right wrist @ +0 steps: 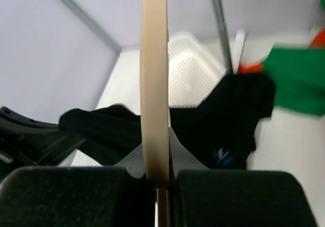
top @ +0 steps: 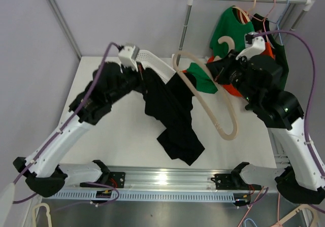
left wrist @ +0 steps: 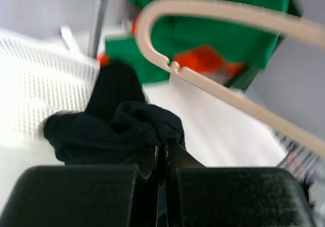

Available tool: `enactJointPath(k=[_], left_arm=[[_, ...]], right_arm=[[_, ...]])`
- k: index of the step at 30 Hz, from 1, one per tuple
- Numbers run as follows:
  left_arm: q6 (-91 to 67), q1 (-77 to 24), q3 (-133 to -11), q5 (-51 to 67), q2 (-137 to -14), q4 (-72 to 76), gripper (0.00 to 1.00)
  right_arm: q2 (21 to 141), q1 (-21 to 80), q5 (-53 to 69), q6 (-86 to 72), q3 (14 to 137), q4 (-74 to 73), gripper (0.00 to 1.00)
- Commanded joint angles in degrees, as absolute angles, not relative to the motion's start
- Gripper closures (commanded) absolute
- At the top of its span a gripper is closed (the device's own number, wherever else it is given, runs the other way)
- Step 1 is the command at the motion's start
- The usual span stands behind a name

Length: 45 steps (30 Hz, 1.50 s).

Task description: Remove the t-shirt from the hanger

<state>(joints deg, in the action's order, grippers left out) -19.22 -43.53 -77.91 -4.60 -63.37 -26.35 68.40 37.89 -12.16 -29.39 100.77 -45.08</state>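
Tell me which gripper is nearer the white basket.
Left. The left gripper, shut on the black shirt, sits right beside the basket; the right gripper, shut on the hanger, is farther off to its right.

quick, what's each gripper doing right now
left gripper: shut on the black t-shirt
right gripper: shut on the beige hanger

No readable text or labels.
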Motion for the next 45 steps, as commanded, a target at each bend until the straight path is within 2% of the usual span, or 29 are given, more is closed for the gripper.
enactJointPath(k=[1, 6, 7, 8, 10, 12, 14, 18, 22, 28, 32, 36, 41, 45], left_arm=[[-19.6, -37.99, -94.28, 4.11, -69.5, -32.42, 0.99], [-20.21, -27.35, -116.16, 17.12, -82.42, -33.58, 0.99], [-20.39, -26.12, -125.68, 19.31, -87.4, -33.75, 0.99], [-20.48, -24.19, -128.73, 20.38, -89.89, -33.31, 0.99], [-19.69, -22.42, -134.96, 23.01, -94.54, -26.51, 0.99], [-19.51, -20.05, -133.86, 23.03, -95.1, -17.54, 0.99], [-22.39, -17.68, -130.88, 20.67, -95.88, -5.79, 0.99], [-26.28, -14.77, -141.29, 21.0, -101.86, -0.01, 0.99], [-26.01, -14.59, -142.73, 17.15, -102.13, 11.58, 0.99], [-22.86, -14.59, -145.37, 8.89, -106.16, 21.69, 0.99], [-22.67, -13.45, -145.99, 2.91, -112.67, 18.12, 0.99], [-21.89, -12.22, -140.54, -2.81, -116.36, 9.34, 0.99], [-26.0, -11.78, -141.24, -1.24, -121.54, -8.48, 0.99], [-28.65, -11.78, -140.89, 1.84, -123.22, -15.79, 0.99]], right_arm=[[69.52, 37.79, -19.94, -19.61, 101.51, -34.56, 1.0], [71.89, 37.01, -24.43, -11.35, 100.37, -24.55, 1.0], [73.63, 36.57, -23.91, -10.21, 100.63, -23.13, 1.0], [74.44, 36.3, -23.65, -8.11, 100.63, -21.38, 1.0], [76.1, 35.6, -23.82, -5.81, 99.94, -15.14, 1.0], [77.25, 34.55, -24.95, -3.79, 97.83, -9.44, 1.0], [80.66, 33.23, -26.1, -3.95, 100.79, -9.66, 1.0], [83.06, 31.2, -26.98, -3.52, 103.54, -11.61, 1.0], [80.77, 28.4, -26.64, -1.93, 100.46, -8.79, 1.0], [86.21, 20.74, -18.99, -4.49, 106.07, -10.81, 1.0], [88.77, 19.95, -17.23, -4.39, 107.23, -9.58, 1.0], [90.0, 19.16, -14.33, -5.97, 107.58, -9.31, 1.0], [94.29, 18.63, -11.26, -7.12, 111.26, -11.94, 1.0], [97.63, 18.54, -9.15, -8.0, 116.18, -13.01, 1.0]])
